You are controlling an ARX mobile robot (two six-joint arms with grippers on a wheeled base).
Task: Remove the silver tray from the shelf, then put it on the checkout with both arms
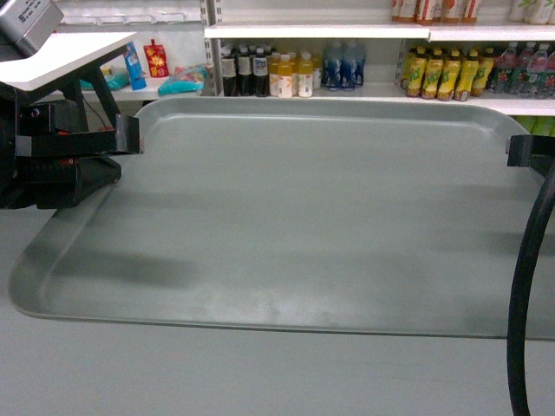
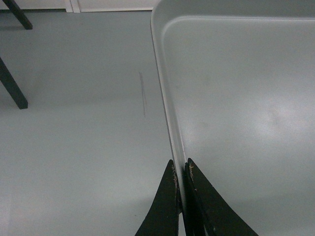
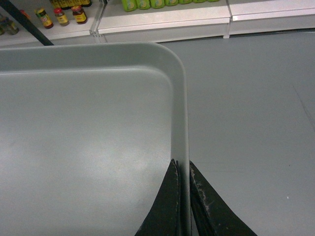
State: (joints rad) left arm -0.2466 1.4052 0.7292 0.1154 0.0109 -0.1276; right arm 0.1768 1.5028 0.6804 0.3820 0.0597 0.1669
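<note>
The silver tray point(image 1: 321, 217) is a wide matte grey tray that hangs level in mid-air over the grey floor, filling the middle of the head view. My left gripper point(image 1: 130, 136) is shut on its left rim, and my right gripper point(image 1: 519, 149) is shut on its right rim. The left wrist view shows the left gripper point(image 2: 181, 169) pinching the tray point(image 2: 236, 98) by the thin rim. The right gripper point(image 3: 183, 169) likewise clamps the tray point(image 3: 88, 128) in the right wrist view. A corner of the white checkout top point(image 1: 61, 54) juts in at upper left, level with the tray's far edge. The shelf point(image 1: 347, 30) stands behind.
Drink bottles point(image 1: 286, 74) and yellow bottles point(image 1: 442, 74) line the back shelves, with packets point(image 1: 156, 61) to the left. My grey left arm is in front of the checkout corner. Dark slanted frame legs point(image 2: 12, 86) stand on the floor at left. A thick black cable point(image 1: 527, 286) hangs at right.
</note>
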